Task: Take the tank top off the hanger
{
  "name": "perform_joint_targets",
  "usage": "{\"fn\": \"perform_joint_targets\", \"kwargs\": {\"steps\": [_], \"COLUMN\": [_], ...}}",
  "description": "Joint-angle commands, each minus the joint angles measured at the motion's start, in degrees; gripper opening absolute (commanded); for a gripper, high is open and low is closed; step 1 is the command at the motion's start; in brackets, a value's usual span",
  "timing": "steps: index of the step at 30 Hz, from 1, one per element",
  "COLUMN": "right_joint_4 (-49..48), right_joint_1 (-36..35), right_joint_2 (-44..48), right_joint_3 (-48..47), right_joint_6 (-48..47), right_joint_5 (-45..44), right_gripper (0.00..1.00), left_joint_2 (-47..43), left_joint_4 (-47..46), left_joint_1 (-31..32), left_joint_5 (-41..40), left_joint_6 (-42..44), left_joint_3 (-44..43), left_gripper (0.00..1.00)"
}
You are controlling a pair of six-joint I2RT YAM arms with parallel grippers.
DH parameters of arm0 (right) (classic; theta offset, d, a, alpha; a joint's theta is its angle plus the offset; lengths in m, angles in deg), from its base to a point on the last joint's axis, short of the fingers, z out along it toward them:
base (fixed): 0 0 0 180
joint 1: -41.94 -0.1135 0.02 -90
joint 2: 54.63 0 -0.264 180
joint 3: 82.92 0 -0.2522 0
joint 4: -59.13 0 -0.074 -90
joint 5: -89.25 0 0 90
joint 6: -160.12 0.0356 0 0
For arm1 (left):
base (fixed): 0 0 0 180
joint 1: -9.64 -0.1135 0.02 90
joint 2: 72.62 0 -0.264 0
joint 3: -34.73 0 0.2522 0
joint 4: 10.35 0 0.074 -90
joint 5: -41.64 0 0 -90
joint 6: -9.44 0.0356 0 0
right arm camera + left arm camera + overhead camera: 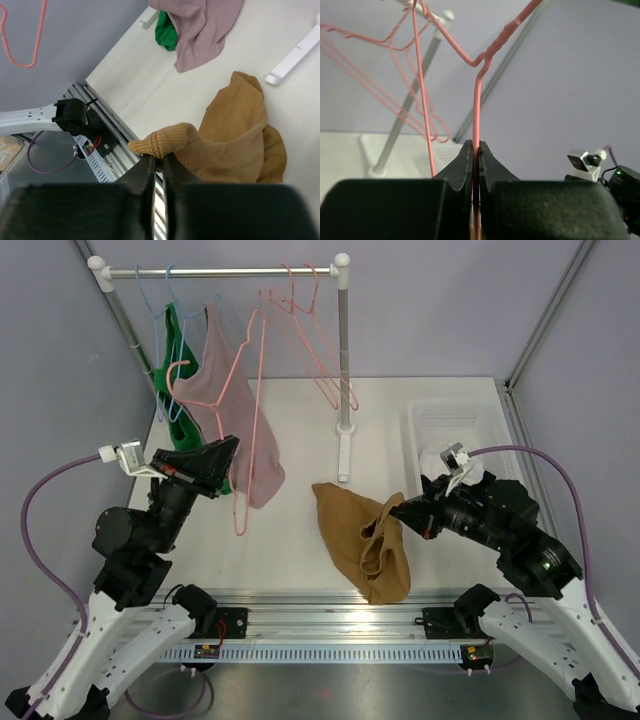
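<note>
The mustard ribbed tank top [355,530] lies crumpled on the white table, centre front, clear of any hanger. My right gripper [400,510] is shut on a bunched fold of its strap [175,140], the rest of the tank top [240,125] spreading out beyond the right gripper [159,157]. A bare pink wire hanger [241,528] hangs tilted left of centre. My left gripper [232,445] is shut on its wire. In the left wrist view the left gripper [476,146] clamps the hanger's wire [476,100], which runs straight up from between the jaws.
A clothes rack stands at the back, with a rod [220,272] and a post [343,350]. On it hang a mauve garment [230,400], a green garment [172,350] and empty pink hangers [310,330]. A white basket [455,420] is at back right.
</note>
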Motion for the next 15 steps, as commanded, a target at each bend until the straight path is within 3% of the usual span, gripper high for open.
{"fn": "perform_joint_targets", "kwargs": {"steps": [1,3,4,5,6,15], "right_joint_4": [-3.08,-4.93,-5.38,-5.64,-5.91,-3.63], "right_joint_1": [0.39,0.31,0.31,0.31,0.39,0.31], "right_joint_2": [-5.45,-7.12,-7.39,-7.92,-8.18,-8.02], "right_joint_3": [1.48,2.28,2.45,2.45,2.63,2.45], "right_joint_6": [0.40,1.45,1.72,1.89,2.07,1.37], "right_joint_5": [0.35,-0.26,-0.87,-1.05,-1.14,-2.81], "right_gripper": [0.19,0.39,0.56,0.86,0.99,0.99], "left_joint_2": [1.35,1.88,3.62,4.68,6.61,33.91], "left_joint_4": [19.33,25.02,26.89,28.56,32.40,47.80], "left_joint_1": [0.27,0.27,0.27,0.19,0.19,-0.77], "left_joint_5": [-10.56,-14.06,-15.38,-16.27,-18.63,-18.83], "left_joint_6": [4.02,3.41,3.41,3.67,4.11,8.85], "left_joint_3": [-4.05,-5.81,-6.69,-7.65,-10.97,-36.37], "left_gripper": [0.00,0.00,0.00,0.00,0.00,0.00]}}
